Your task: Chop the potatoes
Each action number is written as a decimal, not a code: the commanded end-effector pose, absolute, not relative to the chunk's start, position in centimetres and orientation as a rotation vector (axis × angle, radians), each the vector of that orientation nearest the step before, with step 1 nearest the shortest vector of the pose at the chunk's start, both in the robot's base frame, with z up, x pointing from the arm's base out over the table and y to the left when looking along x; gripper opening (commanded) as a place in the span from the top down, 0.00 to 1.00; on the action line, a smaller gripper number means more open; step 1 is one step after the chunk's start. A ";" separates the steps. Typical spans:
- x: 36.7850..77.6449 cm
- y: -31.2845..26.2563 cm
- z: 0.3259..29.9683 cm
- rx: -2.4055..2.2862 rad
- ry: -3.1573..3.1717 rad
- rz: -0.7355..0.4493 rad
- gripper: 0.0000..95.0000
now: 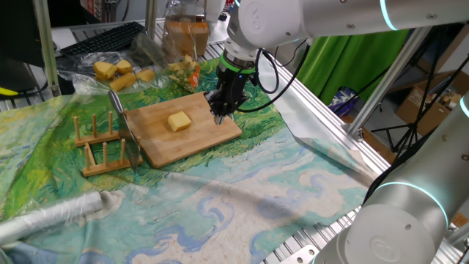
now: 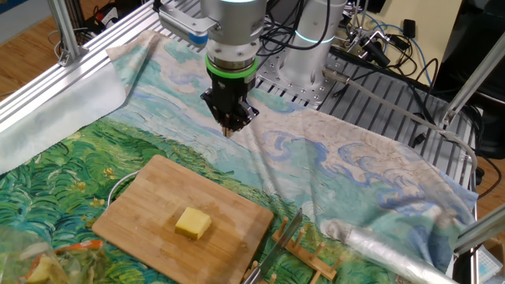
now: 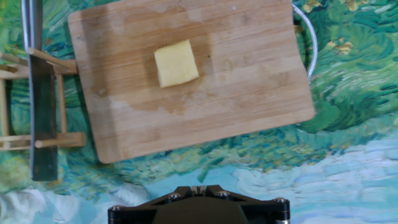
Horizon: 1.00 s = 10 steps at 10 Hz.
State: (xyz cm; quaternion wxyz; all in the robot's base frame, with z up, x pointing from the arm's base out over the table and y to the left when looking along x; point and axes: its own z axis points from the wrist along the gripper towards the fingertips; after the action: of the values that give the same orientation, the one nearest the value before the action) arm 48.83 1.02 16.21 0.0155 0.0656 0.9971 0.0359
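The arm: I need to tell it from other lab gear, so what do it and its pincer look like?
The arm has glossy white rounded links with glowing cyan rings at the joints. A green band rings the wrist above the black, tapering pincer. Black cables loop beside it.

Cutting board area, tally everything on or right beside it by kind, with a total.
Board: 1
Potato chunk on the board: 1
Knife: 1
Wooden rack holding the knife: 1
Total: 4
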 end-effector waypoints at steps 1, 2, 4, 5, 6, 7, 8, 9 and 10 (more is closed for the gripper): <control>49.6 2.3 15.0 0.283 3.080 0.096 1.00; 50.0 2.8 14.5 0.303 3.073 0.094 1.00; 51.3 3.8 13.6 0.302 3.068 0.085 1.00; 52.1 4.1 13.2 0.289 3.069 0.081 1.00; 52.6 4.2 12.9 0.265 3.073 0.081 1.00; 52.9 4.2 12.7 0.251 3.073 0.080 1.00; 53.0 4.2 12.8 0.238 3.075 0.083 1.00; 53.6 4.4 12.6 0.227 3.081 0.072 1.00; 54.3 4.8 12.1 0.251 3.100 0.069 1.00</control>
State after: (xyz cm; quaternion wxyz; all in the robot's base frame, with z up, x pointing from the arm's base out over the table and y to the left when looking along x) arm 53.90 4.78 12.34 0.0255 0.0695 0.9970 0.0213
